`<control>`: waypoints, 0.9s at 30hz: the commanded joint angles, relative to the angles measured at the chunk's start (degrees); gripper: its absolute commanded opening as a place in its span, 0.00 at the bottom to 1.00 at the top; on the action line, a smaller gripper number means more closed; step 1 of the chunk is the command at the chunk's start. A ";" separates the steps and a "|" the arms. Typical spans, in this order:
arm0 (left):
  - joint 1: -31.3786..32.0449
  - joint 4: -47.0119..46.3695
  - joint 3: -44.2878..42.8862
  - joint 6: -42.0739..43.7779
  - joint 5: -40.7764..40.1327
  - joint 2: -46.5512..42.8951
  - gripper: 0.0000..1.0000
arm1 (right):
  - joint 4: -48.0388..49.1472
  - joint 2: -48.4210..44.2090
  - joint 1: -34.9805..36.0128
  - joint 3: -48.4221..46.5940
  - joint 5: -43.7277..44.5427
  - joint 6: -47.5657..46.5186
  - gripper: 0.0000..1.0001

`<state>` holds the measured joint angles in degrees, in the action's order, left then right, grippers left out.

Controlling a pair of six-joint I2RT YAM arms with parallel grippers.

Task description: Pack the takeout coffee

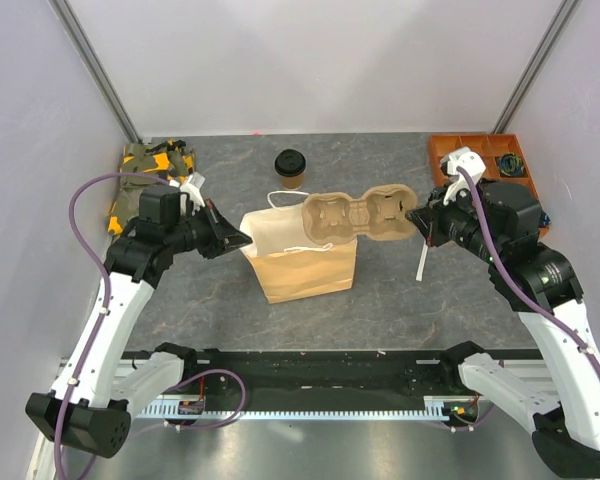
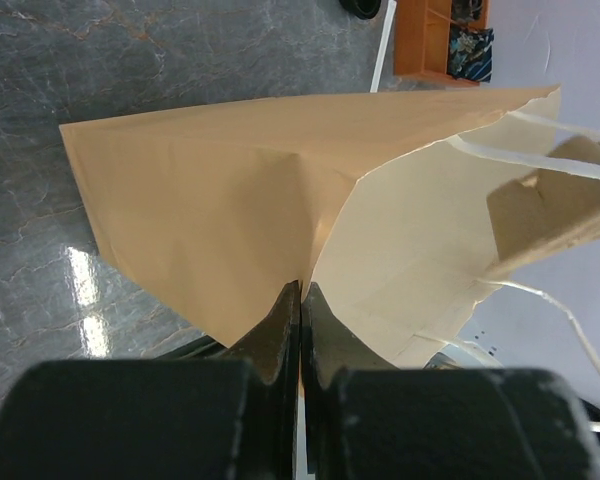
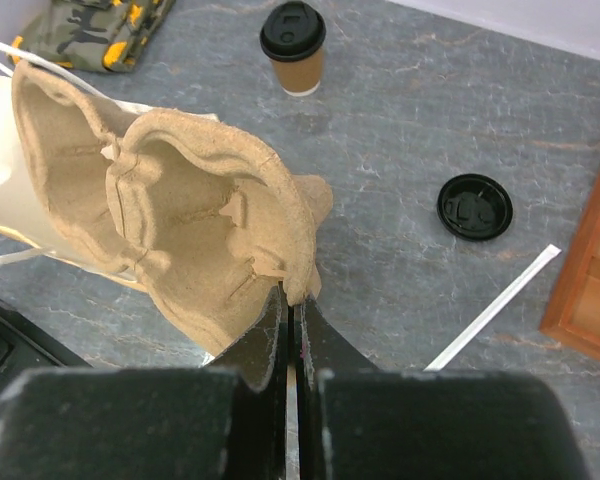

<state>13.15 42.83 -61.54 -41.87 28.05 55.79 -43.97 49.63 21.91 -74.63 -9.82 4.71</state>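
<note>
The takeout coffee (image 1: 291, 169), a tan cup with a black lid, stands upright at the back of the table; it also shows in the right wrist view (image 3: 295, 48). My left gripper (image 1: 242, 238) is shut on the left rim of the brown paper bag (image 1: 302, 262), seen close in the left wrist view (image 2: 210, 210). My right gripper (image 1: 417, 217) is shut on the edge of the moulded-pulp two-cup carrier (image 1: 357, 216) and holds it in the air above the bag's mouth; the carrier fills the left of the right wrist view (image 3: 180, 210).
An orange parts tray (image 1: 480, 155) sits at the back right. A camouflage cloth (image 1: 150, 165) lies at the back left. A loose black lid (image 3: 475, 206) and a white straw (image 3: 495, 305) lie on the table to the right of the bag.
</note>
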 commanded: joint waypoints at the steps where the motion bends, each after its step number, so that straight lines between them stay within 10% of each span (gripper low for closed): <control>1: 0.83 -3.19 0.80 1.96 -1.42 -2.96 0.02 | 1.78 0.21 0.24 0.62 1.74 0.30 0.00; 27: 26.05 -1.96 -15.53 -1.54 -31.04 7.31 0.02 | -11.93 17.96 3.40 -18.97 8.42 1.61 0.00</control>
<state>37.58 41.87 -72.95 -40.75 1.65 60.82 -54.08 65.30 24.75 -87.57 -4.69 4.80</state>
